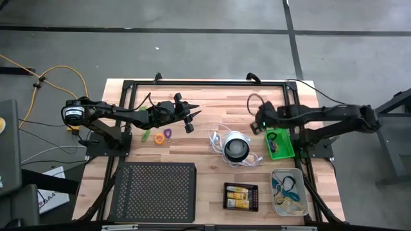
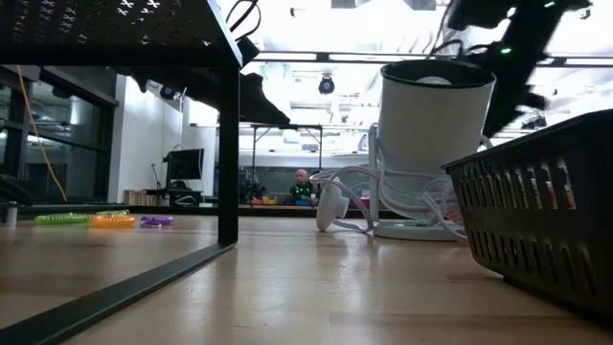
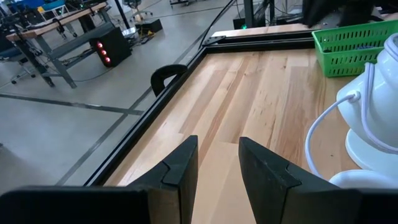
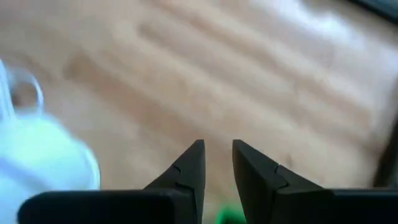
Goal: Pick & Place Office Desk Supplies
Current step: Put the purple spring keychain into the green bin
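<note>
From where I'm standing the loose stuff still to sort is the little cluster of loops on the tabletop (image 1: 212, 160): a green loop (image 1: 146, 136), an orange loop (image 1: 158, 138) and a purple loop (image 1: 167, 133), lying in a short row left to right, just beside the black mesh tray (image 1: 156, 191). The left end effector (image 1: 190, 117) hovers close by, slightly past them toward the far edge and a bit to the right, so the loops sit back and toward its own arm's base. Its fingers are parted a narrow gap with nothing between them. The right end effector (image 1: 259, 119) is well apart, by the green tray (image 1: 280, 143), also narrowly open and empty as far as I can see. So the left arm is clearly the nearer one; I'd guess it has to swing back over the purple loop first.
</note>
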Motion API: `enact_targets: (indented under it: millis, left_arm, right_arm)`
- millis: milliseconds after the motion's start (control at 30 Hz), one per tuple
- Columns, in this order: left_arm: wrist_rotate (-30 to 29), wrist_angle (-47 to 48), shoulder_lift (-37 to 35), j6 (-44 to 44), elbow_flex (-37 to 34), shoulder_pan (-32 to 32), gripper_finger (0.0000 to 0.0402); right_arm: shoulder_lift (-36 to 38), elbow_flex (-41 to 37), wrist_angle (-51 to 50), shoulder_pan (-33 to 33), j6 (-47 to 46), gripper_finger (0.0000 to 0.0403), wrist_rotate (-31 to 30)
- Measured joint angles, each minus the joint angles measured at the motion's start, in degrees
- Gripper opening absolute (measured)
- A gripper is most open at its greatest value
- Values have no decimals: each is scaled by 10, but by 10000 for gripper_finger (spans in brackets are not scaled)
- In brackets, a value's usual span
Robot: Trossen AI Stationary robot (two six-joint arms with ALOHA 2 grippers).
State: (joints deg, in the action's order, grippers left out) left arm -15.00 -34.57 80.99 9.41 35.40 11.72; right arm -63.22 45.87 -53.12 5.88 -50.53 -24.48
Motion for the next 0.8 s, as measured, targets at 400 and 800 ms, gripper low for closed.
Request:
enact_targets:
  millis: [400, 800]
  left_arm:
    - [0, 12, 0, 0, 0, 0, 113]
    - [0, 29, 0, -24, 0, 0, 113]
  right_arm:
    - [-10, 0, 357, 235, 365, 70, 268]
    - [-124, 0, 501, 318, 632, 70, 456]
